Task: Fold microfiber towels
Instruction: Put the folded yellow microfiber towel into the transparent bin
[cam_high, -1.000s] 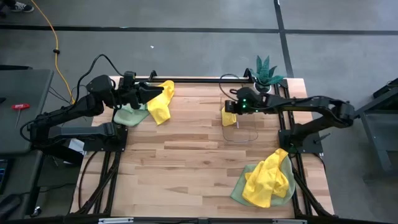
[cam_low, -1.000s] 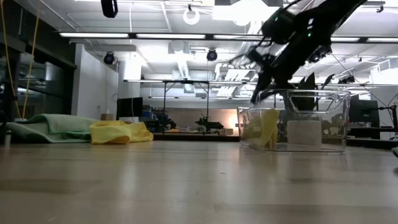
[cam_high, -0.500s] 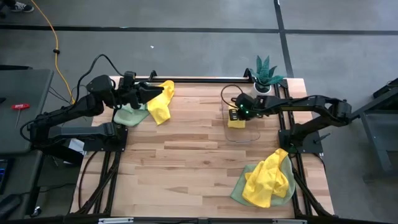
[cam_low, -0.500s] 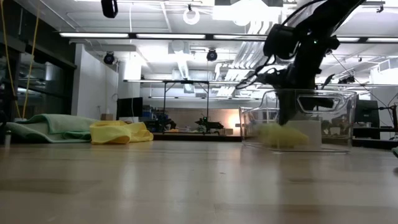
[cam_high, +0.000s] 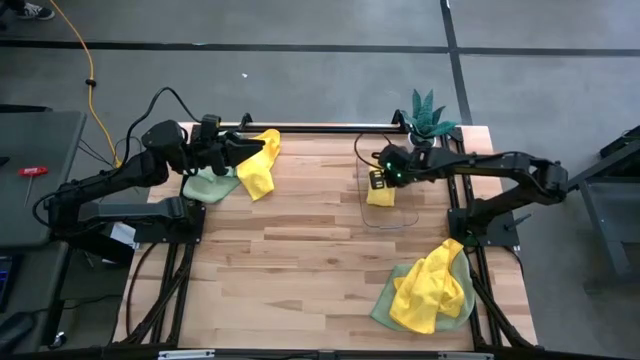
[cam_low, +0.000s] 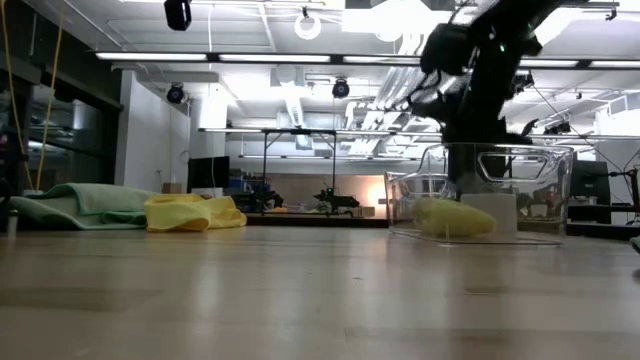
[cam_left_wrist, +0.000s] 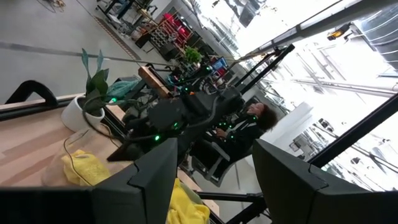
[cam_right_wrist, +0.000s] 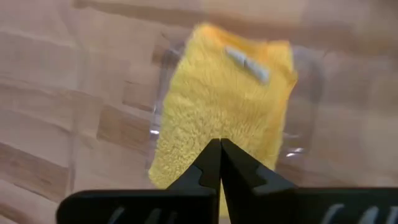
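Note:
A folded yellow microfiber towel (cam_right_wrist: 224, 93) lies flat on the floor of a clear bin (cam_low: 530, 190) at the table's far right, also seen in the high view (cam_high: 381, 196). My right gripper (cam_right_wrist: 219, 144) is shut and points steeply down into the bin over that towel (cam_high: 377, 183). At the far left, a loose yellow towel (cam_high: 258, 168) lies heaped partly on a pale green towel (cam_high: 208, 184). My left gripper (cam_high: 240, 148) hangs level above them, open, with nothing between its fingers (cam_left_wrist: 214, 146). My right gripper's shut fingertips (cam_right_wrist: 208, 163) stand over the near part of the folded yellow towel (cam_right_wrist: 217, 127), coming from above and pointing steeply down. I cannot tell whether they touch it. The towel lies flat in the bin.
A heap of yellow and green towels (cam_high: 430, 290) lies at the near right corner. A small potted plant (cam_high: 428, 115) stands at the far right edge behind the bin. Bare wood (cam_high: 290, 250) fills the table's middle. A person sits beyond the table (cam_left_wrist: 249, 121).
A second ago the yellow towel hung from my right gripper inside the bin at its left wall. The gripper has gone slightly to the right and tipped to point more steeply down. The towel has dropped and now lies flat on the bin's floor.

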